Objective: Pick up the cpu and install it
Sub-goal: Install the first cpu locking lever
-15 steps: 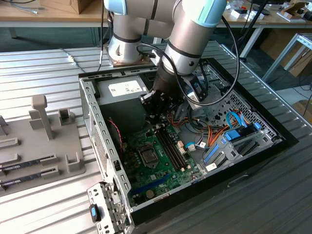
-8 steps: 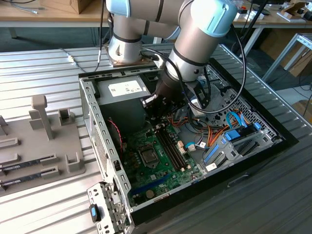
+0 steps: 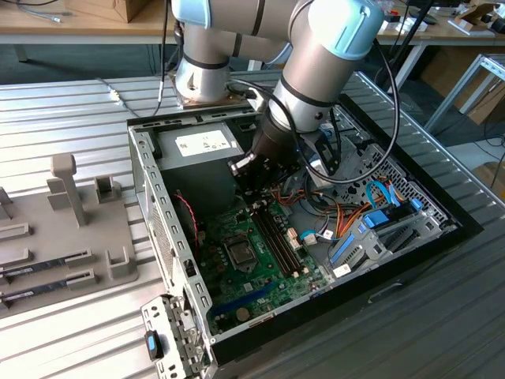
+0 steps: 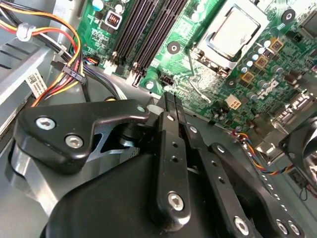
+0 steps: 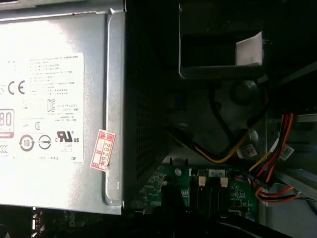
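Observation:
The cpu (image 4: 233, 30), a silvery square, lies in its socket on the green motherboard (image 4: 198, 74), framed by the metal retention bracket. In the exterior view the socket (image 3: 238, 253) sits low in the open computer case (image 3: 150, 181). My gripper (image 4: 171, 101) hangs inside the case, a short way from the socket, near the end of the memory slots (image 4: 148, 34). Its two black fingers (image 4: 167, 124) are nearly closed, most likely with something thin between them. In the exterior view the gripper (image 3: 251, 172) is above the upper end of the board, beside the power supply.
The grey power supply (image 3: 201, 146) fills the case's far corner and is close by in the first wrist view (image 5: 54, 99). Orange, red and yellow cables (image 3: 347, 213) bundle toward the exterior view's right. A grey fixture (image 3: 71, 229) with memory sticks (image 3: 47, 268) stands on the left.

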Motion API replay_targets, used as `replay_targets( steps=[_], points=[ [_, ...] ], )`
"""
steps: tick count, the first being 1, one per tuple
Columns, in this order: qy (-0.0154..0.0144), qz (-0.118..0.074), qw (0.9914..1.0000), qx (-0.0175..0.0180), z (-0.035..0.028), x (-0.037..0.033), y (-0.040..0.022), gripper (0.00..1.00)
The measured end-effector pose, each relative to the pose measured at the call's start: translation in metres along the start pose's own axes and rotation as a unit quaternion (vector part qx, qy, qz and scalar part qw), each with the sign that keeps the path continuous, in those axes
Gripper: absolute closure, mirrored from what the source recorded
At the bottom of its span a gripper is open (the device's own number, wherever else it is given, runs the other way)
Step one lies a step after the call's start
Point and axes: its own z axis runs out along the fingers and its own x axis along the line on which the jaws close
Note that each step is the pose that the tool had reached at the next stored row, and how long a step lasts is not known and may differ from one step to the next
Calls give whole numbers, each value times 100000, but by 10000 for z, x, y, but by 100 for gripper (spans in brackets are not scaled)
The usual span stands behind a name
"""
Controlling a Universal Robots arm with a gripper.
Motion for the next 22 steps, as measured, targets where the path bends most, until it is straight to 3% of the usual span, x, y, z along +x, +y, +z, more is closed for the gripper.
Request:
replay_targets(
  steps=[3, 6, 7, 9, 10, 14, 16, 17, 18, 19, 21, 22],
  points=[
    [26, -2132, 99977, 325, 0, -2, -2, 86],
    [70, -4975, 99873, 776, -1, -6, -2, 86],
    [93, -6732, 99768, 1049, -1, -8, -2, 86],
    [119, -8503, 99629, 1331, -1, -7, -2, 86],
    [143, -10351, 99450, 1616, -1, -7, -2, 86],
    [202, -14489, 98919, 2264, -1, -7, -2, 86],
    [233, -16688, 98563, 2612, -1, -7, -2, 86],
    [271, -19290, 98075, 3015, 0, -7, -2, 86],
    [289, -20610, 97800, 3221, 0, -7, -2, 86],
    [320, -22804, 97299, 3568, 0, -7, -2, 86],
    [367, -26201, 96419, 4100, 1, -7, -2, 86],
    [381, -27127, 96156, 4246, 1, -7, -2, 86]
  ],
)
